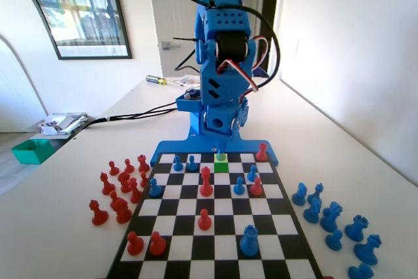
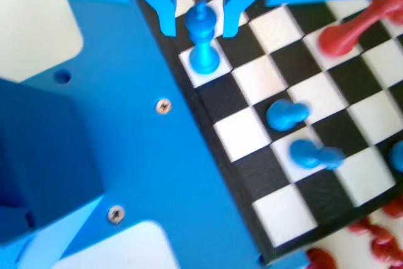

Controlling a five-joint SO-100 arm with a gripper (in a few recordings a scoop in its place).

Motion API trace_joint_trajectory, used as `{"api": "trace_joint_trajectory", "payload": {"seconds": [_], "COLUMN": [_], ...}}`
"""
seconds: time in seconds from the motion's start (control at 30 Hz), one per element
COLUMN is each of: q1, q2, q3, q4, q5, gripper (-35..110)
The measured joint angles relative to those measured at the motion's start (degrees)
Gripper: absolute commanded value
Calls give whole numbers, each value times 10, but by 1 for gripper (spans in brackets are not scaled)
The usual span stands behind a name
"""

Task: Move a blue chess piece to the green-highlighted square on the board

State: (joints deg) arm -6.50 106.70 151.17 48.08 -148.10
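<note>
Picking step: the piece [image 2: 203, 39] stands just behind the green square [image 1: 221, 159], between the gripper's [image 2: 199, 28] open jaws; next, close them without tipping it

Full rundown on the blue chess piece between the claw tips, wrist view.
The blue chess piece is slender glossy blue plastic: round base, thin stem, small knobbed top. It stands upright on a white square at the near edge of the board. The claw hangs open around its top, one tip on each side; contact isn't evident.
</note>
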Motion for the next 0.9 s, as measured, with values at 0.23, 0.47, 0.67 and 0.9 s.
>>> {"api": "trace_joint_trajectory", "payload": {"seconds": [0.23, 0.47, 0.67, 0.9], "q1": [0, 1, 16, 28], "q2": [0, 0, 0, -18], "q3": [11, 11, -31, -90], "q4": [-22, -14, 31, 54], "q5": [-13, -21, -18, 4], "gripper": [1, 1, 1, 1]}}
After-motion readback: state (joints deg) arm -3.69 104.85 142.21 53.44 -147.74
